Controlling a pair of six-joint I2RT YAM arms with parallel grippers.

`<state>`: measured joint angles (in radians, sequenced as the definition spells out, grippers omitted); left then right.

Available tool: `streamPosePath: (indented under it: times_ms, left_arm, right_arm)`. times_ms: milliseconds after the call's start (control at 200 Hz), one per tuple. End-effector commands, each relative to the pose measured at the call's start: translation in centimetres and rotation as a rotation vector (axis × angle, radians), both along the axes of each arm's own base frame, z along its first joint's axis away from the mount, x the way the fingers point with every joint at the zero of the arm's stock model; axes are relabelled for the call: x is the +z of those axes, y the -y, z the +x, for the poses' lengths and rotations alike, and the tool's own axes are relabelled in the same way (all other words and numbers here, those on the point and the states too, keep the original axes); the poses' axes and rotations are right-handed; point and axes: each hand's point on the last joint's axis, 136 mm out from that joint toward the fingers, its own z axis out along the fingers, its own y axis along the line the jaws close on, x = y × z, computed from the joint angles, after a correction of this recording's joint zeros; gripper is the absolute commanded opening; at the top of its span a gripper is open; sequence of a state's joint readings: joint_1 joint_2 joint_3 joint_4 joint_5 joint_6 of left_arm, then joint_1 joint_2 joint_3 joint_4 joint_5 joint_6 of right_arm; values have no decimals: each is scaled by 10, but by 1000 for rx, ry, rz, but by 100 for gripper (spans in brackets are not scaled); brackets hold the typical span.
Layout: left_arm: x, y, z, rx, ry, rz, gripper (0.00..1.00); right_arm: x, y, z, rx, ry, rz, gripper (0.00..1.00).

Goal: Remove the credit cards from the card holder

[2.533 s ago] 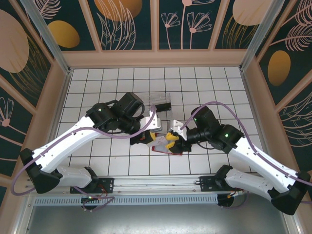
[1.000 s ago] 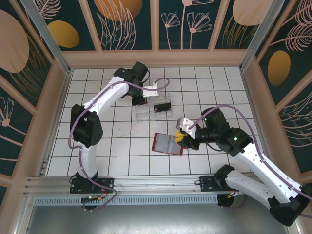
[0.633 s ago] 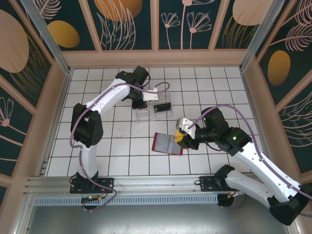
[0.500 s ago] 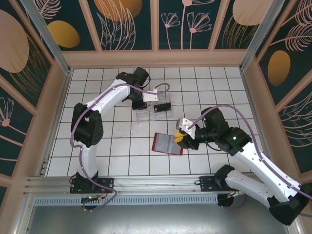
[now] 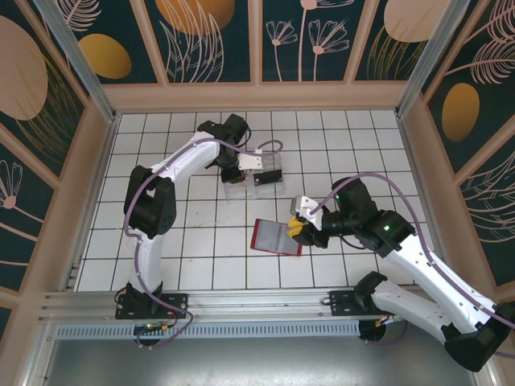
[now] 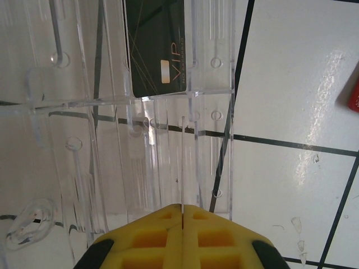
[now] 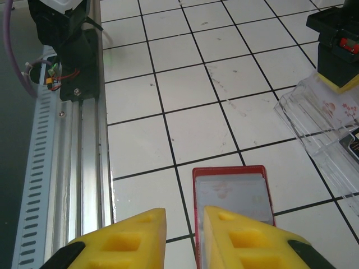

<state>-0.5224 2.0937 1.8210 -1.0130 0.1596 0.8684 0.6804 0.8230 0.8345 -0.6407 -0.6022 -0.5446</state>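
Two credit cards are visible, a whitish one with a red flower pattern at the left gripper's fingertips and a black VIP card lying in the clear tray (image 5: 237,190) beyond the open red card holder (image 5: 278,237). The VIP card is probably light, stiff and slick, so an exposed edge is the best place to pinch it. The left gripper (image 6: 182,216), above the tray, has its jaws together. The right gripper (image 7: 184,218), at the holder's right edge, has its jaws slightly apart and empty.

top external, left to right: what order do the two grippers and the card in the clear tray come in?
left gripper → credit card in the clear tray → right gripper
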Motion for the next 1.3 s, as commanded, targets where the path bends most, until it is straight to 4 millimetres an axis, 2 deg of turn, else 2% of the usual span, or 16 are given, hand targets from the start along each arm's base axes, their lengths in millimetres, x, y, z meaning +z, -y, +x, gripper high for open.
streamPosePath:
  times_ms: [0,405,791,1081,1216,1296]
  left_arm:
    - [7,9,6,-32,12,-46,0]
    - [4,16,3,-57,17,-103,0]
    - [-10,4,-3,-35,-15,-92,0]
    - [-16,-5,-4,-18,-2,-74,20]
    - [-10,-8,-2,-4,23,-70,26]
    - [0,-5,11,11,89,-84,30]
  right_arm:
    - [-6,2,-5,14,-19,-4,25]
    - [-8,3,-6,15,-27,-8,25]
    - [-8,2,-6,21,-32,-6,24]
    - [-8,1,-7,25,-38,-8,24]
    - [-8,1,-6,25,-39,-8,24]
    - [-8,1,-6,23,-41,-8,24]
